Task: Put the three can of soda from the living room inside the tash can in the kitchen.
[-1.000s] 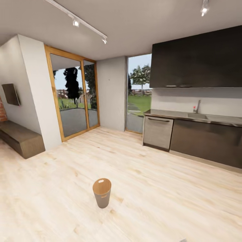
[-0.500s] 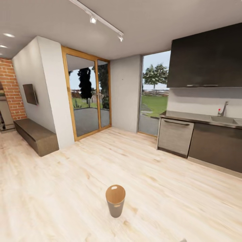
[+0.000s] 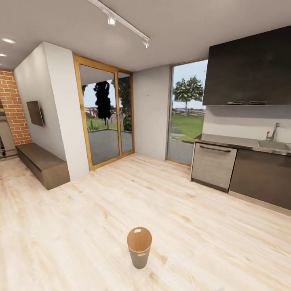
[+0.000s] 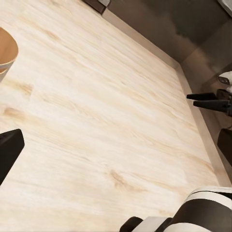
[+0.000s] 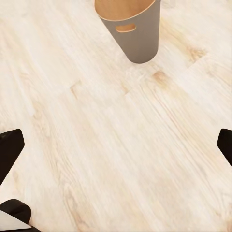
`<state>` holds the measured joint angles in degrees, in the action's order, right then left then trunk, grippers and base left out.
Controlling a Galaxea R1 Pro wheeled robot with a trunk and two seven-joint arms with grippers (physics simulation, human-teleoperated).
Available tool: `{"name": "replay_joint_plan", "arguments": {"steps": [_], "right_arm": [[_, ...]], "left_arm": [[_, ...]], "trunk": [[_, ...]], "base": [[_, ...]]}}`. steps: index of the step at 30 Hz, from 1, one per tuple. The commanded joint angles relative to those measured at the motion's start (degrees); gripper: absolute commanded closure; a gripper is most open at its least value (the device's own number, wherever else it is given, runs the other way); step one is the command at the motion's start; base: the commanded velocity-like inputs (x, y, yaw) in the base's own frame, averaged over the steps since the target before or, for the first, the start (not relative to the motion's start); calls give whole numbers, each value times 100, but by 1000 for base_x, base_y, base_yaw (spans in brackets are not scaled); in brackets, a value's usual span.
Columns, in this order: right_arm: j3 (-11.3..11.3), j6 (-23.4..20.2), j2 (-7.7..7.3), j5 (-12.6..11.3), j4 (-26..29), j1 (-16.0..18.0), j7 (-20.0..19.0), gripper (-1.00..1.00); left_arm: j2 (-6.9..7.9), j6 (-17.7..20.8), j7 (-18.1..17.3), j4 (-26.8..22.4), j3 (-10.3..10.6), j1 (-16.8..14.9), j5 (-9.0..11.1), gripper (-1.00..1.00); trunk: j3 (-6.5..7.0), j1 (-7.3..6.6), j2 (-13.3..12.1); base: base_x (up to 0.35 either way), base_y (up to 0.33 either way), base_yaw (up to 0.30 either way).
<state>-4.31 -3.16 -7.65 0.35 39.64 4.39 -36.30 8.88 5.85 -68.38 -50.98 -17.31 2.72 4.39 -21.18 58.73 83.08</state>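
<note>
Both sets of jaws spread apart and empty above wood floor (image 3: 81, 226), tash can (image 3: 139, 247) upright nearby.

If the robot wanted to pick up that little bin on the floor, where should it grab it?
Probably by the rim of the trash can, coming straight down from above. It stands upright on the wood floor with its open mouth facing up, and an oval handle slot sits just under the rim. One finger inside, one outside should pinch the wall there. The tapered sides might slip in a side grip.
</note>
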Motion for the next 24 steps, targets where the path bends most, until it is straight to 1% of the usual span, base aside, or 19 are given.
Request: {"name": "replay_joint_plan", "arguments": {"steps": [1,4,11,14,24], "right_arm": [[0,0,0,0,0,0,0,-100],[0,1,0,0,0,0,0,-100],[0,0,0,0,0,0,0,-100],[0,0,0,0,0,0,0,-100],[-10,0,0,0,0,0,0,-100]], "left_arm": [[0,1,0,0,0,0,0,-100],[0,3,0,0,0,0,0,-100],[0,4,0,0,0,0,0,-100],[0,4,0,0,0,0,0,-100],[0,4,0,0,0,0,0,-100]], "trunk": [[0,0,0],[0,0,0],[0,0,0],[0,0,0],[0,0,0]], "base": [[80,0,0],[154,-27,0],[266,-85,0],[175,-19,0],[43,-4,0]]}}
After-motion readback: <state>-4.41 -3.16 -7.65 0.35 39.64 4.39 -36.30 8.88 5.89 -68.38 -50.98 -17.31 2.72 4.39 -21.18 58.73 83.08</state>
